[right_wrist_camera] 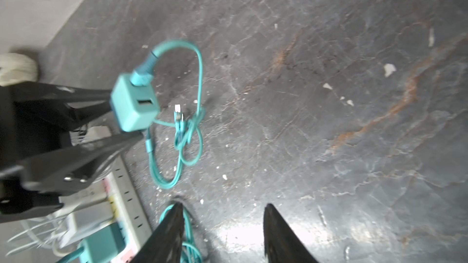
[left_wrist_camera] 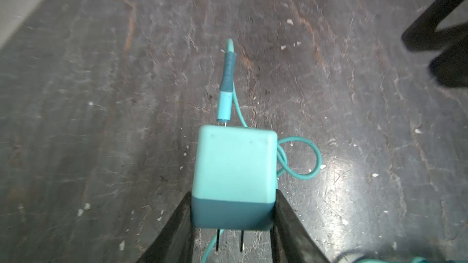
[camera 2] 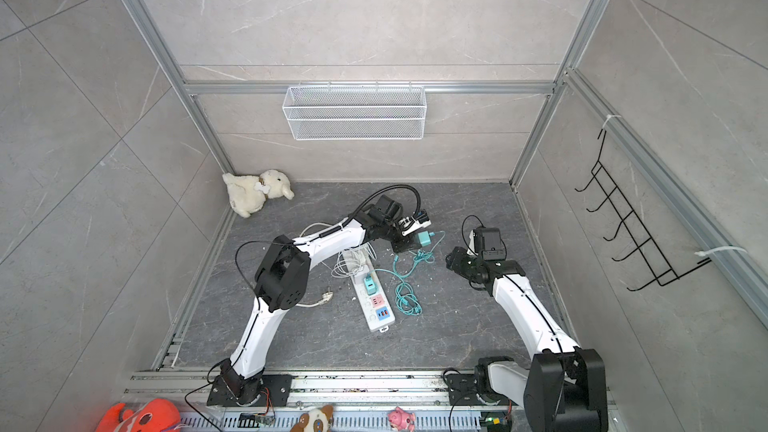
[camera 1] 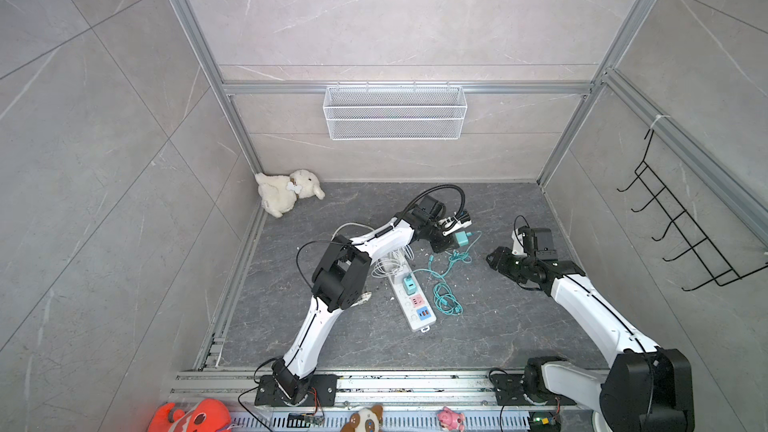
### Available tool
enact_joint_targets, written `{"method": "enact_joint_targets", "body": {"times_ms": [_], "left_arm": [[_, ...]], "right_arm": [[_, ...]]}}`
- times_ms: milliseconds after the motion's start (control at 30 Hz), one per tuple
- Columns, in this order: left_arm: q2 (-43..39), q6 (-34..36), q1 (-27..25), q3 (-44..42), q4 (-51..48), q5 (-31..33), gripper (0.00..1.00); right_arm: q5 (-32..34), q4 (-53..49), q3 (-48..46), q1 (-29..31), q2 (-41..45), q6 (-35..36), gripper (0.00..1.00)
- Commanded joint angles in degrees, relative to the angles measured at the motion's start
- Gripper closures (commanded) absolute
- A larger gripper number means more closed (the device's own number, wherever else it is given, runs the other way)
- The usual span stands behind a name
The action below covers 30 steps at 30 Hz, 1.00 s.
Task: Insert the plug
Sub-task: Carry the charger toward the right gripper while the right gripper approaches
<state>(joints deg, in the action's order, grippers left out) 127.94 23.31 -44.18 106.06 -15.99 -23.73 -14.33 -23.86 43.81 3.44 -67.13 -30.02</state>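
A teal cube plug (left_wrist_camera: 234, 168) with two black prongs sits between the fingers of my left gripper (left_wrist_camera: 233, 193), which is shut on its dark end. In both top views the plug (camera 1: 460, 238) (camera 2: 424, 238) is held beyond the far end of the white power strip (camera 1: 413, 313) (camera 2: 370, 313). Its teal cable (camera 1: 446, 297) (right_wrist_camera: 182, 135) trails in loops on the dark floor to the right of the strip. My right gripper (camera 1: 492, 259) (right_wrist_camera: 222, 206) is open and holds nothing, low over the floor, to the right of the plug and cable.
The strip carries another teal charger (camera 1: 409, 284) and pink and blue modules. A coiled white cord (camera 1: 386, 265) lies at its far end, under my left arm. A white plush (camera 1: 286, 191) lies in the back left corner. A wire basket (camera 1: 395, 112) hangs on the back wall.
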Motion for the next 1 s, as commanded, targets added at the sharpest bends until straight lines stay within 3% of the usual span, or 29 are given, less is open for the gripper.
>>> {"method": "enact_joint_targets", "body": {"times_ms": [0, 367, 667, 967], "left_arm": [[-6.82, -5.98, -1.03, -3.13, 7.25, 0.10, 0.75], [-17.64, -14.97, -3.79, -22.65, 26.90, 5.83, 0.76], [-21.51, -17.62, -6.12, -34.73, 45.22, 12.60, 0.77], [-24.04, -19.48, -6.17, -38.29, 47.04, 9.91, 0.77]], "right_arm": [[-5.94, 1.49, -0.66, -0.19, 0.58, -0.52, 0.48], [-18.09, 2.04, 3.23, -0.19, 2.29, -0.10, 0.49], [-22.71, 0.39, 5.91, -0.17, 2.93, 1.24, 0.49], [-24.74, 2.38, 7.22, -0.20, 0.46, 3.97, 0.54]]}}
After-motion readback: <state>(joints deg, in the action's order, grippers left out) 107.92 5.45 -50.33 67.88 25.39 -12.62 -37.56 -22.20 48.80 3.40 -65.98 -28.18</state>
